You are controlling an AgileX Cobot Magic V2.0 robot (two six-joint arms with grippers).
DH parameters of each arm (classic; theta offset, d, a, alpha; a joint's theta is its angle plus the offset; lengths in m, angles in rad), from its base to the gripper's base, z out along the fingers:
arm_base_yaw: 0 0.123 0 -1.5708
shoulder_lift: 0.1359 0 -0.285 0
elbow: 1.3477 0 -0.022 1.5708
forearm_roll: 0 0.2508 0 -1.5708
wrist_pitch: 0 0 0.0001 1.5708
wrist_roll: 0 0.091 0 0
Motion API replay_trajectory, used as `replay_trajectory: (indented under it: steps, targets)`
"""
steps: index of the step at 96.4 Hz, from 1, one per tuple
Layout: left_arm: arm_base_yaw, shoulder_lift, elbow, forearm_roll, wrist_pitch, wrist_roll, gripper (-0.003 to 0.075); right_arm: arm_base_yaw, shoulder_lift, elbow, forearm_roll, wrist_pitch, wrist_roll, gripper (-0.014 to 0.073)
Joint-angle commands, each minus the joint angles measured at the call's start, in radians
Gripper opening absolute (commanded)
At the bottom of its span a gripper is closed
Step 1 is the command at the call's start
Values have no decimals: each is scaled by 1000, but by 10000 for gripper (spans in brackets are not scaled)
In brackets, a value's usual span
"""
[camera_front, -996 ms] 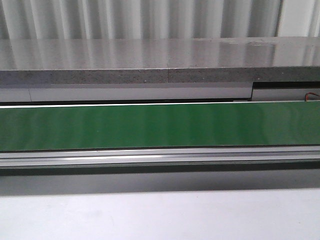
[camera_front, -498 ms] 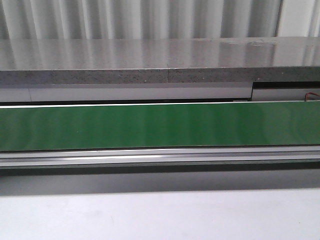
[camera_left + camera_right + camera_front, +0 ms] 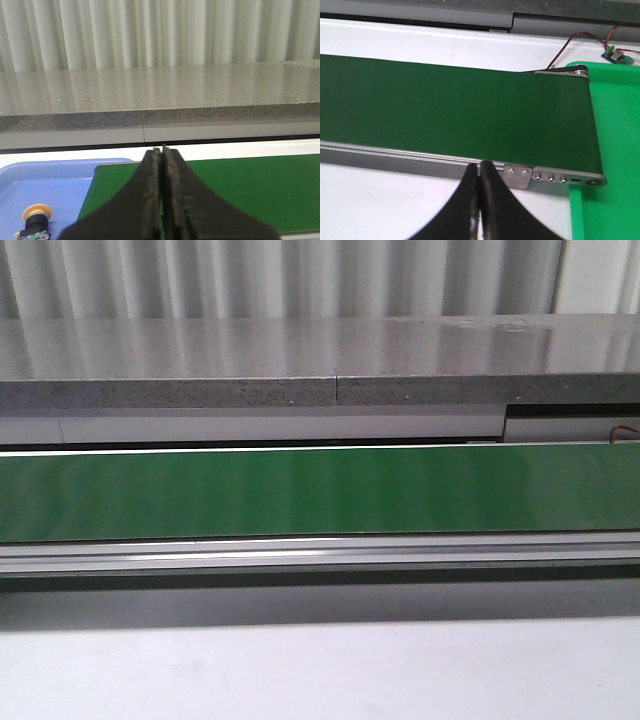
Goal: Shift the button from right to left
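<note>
A: Green conveyor belt point(image 3: 320, 490) is showing nothing on it in the front view. Where's the orange-capped push-button switch with black collar point(image 3: 36, 218)?

B: Sitting in the blue plastic tray point(image 3: 55, 185), near its belt-side edge, per left wrist view. Left gripper point(image 3: 162, 200) and right gripper point(image 3: 479, 205) are both sitting with fingers pressed together, holding nothing.

A: Handling?

B: Looking rigid and light, with a slick domed cap. I'm betting on gripping the block base or collar, not the cap.
</note>
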Motion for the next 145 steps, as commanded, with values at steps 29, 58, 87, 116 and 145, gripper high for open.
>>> replay_trajectory:
  steps: [29,58,87,116,145]
  targets:
    - [-7,-35,24,-3,-93,-15,-20,0,4,-27,-1,-70,-9,-67]
    - [-7,-35,24,-3,-93,-15,-20,0,4,-27,-1,-70,-9,-67]
    - [-7,-35,24,-3,-93,-15,-20,0,4,-27,-1,-70,-9,-67]
    - [-7,-35,24,-3,-93,-15,-20,0,2,-27,-9,-78,-9,-67]
    - [-7,-35,24,-3,-93,-15,-20,0,-136,76,-39,-255,42,-67]
